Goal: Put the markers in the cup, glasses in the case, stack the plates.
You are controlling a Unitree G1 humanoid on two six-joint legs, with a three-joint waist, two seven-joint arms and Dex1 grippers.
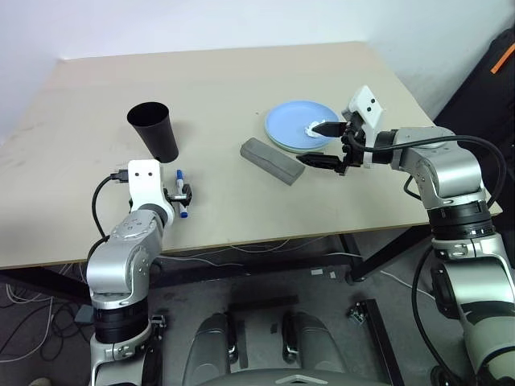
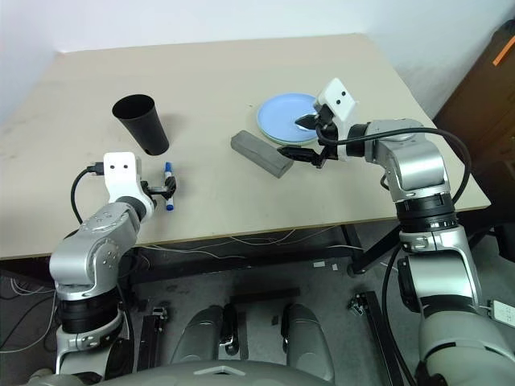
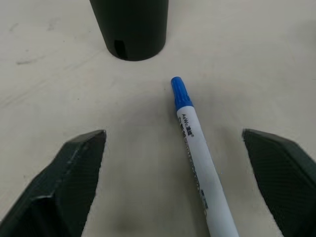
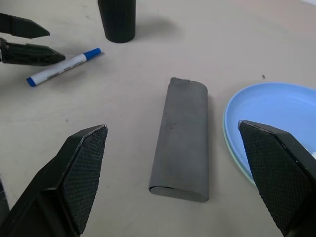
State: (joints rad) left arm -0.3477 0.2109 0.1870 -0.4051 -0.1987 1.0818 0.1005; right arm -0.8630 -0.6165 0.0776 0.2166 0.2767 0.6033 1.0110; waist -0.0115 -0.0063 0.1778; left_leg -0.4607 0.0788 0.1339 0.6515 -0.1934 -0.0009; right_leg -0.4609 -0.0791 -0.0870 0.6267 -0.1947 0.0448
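Observation:
A white marker with a blue cap lies flat on the table, between the wide-apart fingers of my left gripper, which is open and not touching it. The black cup stands upright just beyond it. The grey case lies with its lid shut at mid-table. My right gripper hovers open by the case's near end, beside the plates. The light blue plate rests on the mint green plate. The glasses are out of view.
A crumpled white paper wad sits on the blue plate, close to my right gripper's upper finger. The beige table has bare room at the back and far left. A dark bag stands off the table's right edge.

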